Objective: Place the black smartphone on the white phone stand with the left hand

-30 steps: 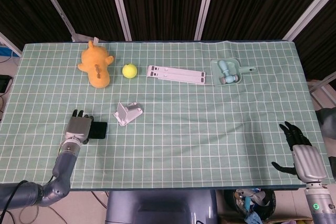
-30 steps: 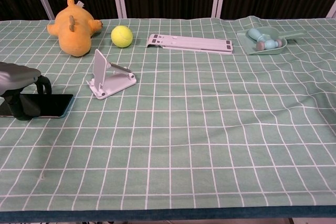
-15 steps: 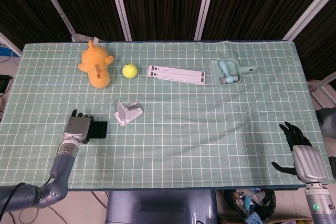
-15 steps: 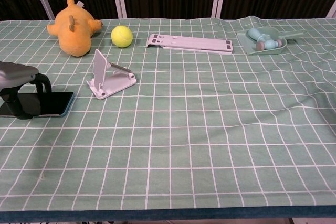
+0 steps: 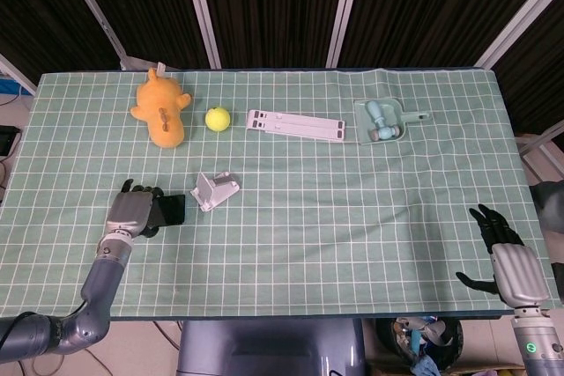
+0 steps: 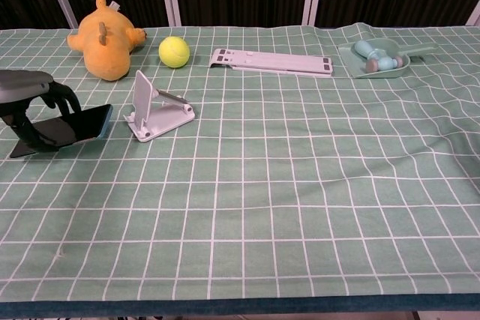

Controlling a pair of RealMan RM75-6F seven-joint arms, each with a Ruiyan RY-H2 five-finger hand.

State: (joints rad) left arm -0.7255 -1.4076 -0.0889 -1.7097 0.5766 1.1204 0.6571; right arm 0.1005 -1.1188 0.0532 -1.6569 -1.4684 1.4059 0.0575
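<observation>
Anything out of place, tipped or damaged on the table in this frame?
Nothing stands out. The black smartphone is tilted only because the left hand grips it beside the white phone stand.

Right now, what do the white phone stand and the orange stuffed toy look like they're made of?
The white folding phone stand looks like hard moulded plastic: smooth matte faces, crisp edges, thin hinged panels. The orange stuffed toy looks like soft plush fabric: fuzzy surface, rounded padded shape.
</observation>
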